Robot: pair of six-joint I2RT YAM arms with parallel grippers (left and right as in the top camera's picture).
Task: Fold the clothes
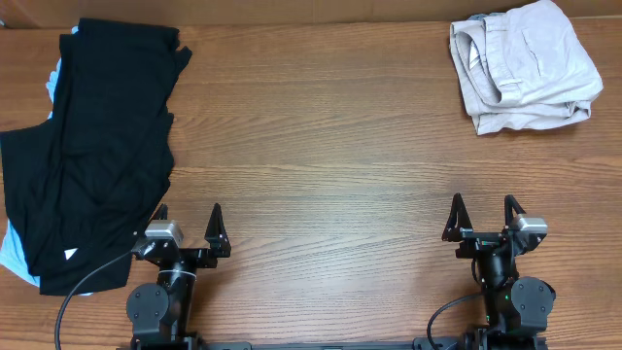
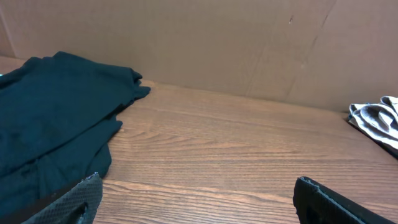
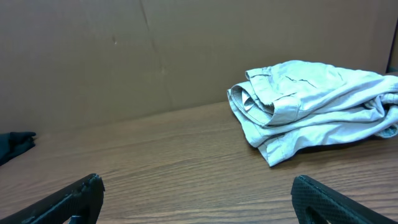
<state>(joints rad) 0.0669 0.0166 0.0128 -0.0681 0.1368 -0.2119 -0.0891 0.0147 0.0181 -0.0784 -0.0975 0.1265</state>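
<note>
A pile of black T-shirts lies spread at the left of the table, with a small white tag near its lower edge and a pale blue garment peeking out beneath. The pile also shows in the left wrist view. Folded pale grey-blue trousers lie at the far right corner and show in the right wrist view. My left gripper is open and empty at the table's front, beside the black pile. My right gripper is open and empty at the front right.
A brown cardboard wall stands along the table's far edge. Bare wooden tabletop stretches between the black pile and the trousers.
</note>
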